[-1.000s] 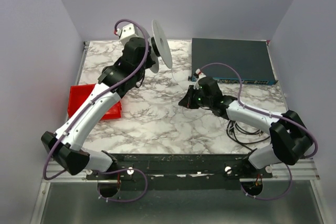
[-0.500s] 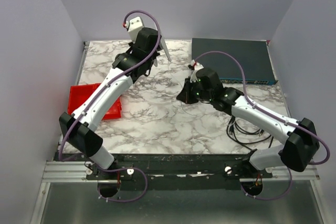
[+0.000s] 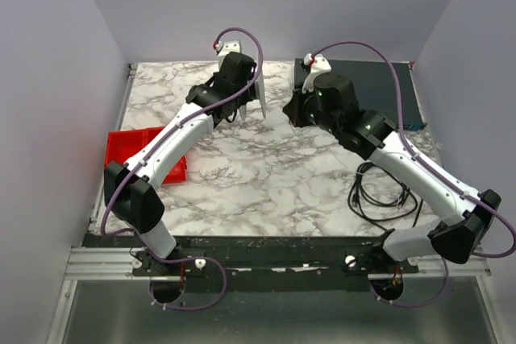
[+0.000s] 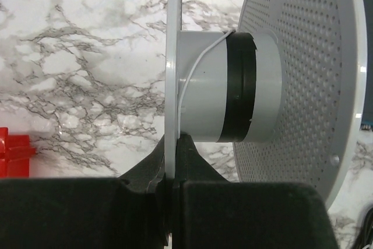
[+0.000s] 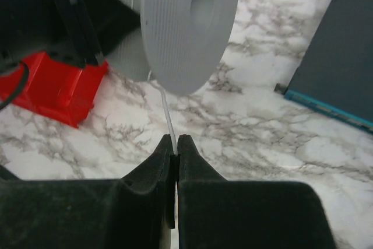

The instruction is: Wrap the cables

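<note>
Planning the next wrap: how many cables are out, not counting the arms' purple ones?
2. A thin white cable runs from the spool to the right gripper, pinched there; a black cable lies coiled on the table, near right. Others may be hidden.

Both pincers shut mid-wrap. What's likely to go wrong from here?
1. The left pincer clamps the spool only by one thin flange edge; cable pull may twist it loose.
2. The white cable is thin and pinched at the very tips of the right pincer; it may slip out.
3. The loose black cable lies beneath the right arm and might snag.
</note>
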